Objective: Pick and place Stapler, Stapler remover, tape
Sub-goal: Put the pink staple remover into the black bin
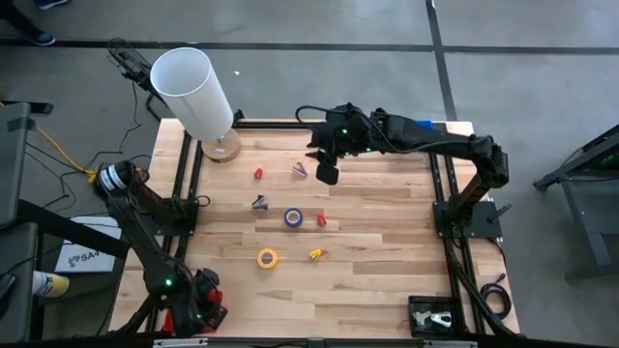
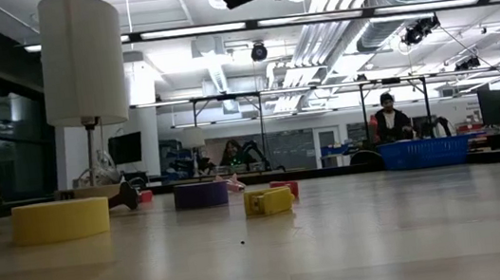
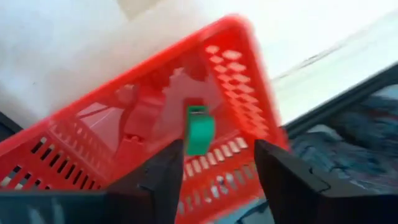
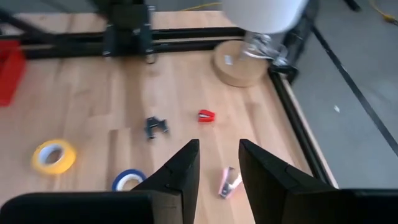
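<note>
On the table lie a yellow tape roll (image 1: pixel 267 258), a blue-purple tape roll (image 1: pixel 293 218), a small red stapler (image 1: pixel 258 174), a small yellow stapler (image 1: pixel 315 254), another small red piece (image 1: pixel 321 220), a dark staple remover (image 1: pixel 259 202) and a pink one (image 1: pixel 300 171). No other tape rolls show. My left gripper (image 1: pixel 201 307) is open at the table's near left corner, over a red basket (image 3: pixel 93 130). A small green thing (image 3: pixel 199 129) shows past its fingertips against the basket; whether it lies in the basket, I cannot tell. My right gripper (image 4: pixel 219 165) is open and empty, high over the pink remover (image 4: pixel 229 182).
A lamp with a white shade (image 1: pixel 193 92) stands on a round wooden base (image 1: pixel 221 147) at the far left corner. Black frame rails (image 1: pixel 189 184) run along the table's left and right sides. A black tray (image 1: pixel 433 316) sits at the near right. People show in the room beyond.
</note>
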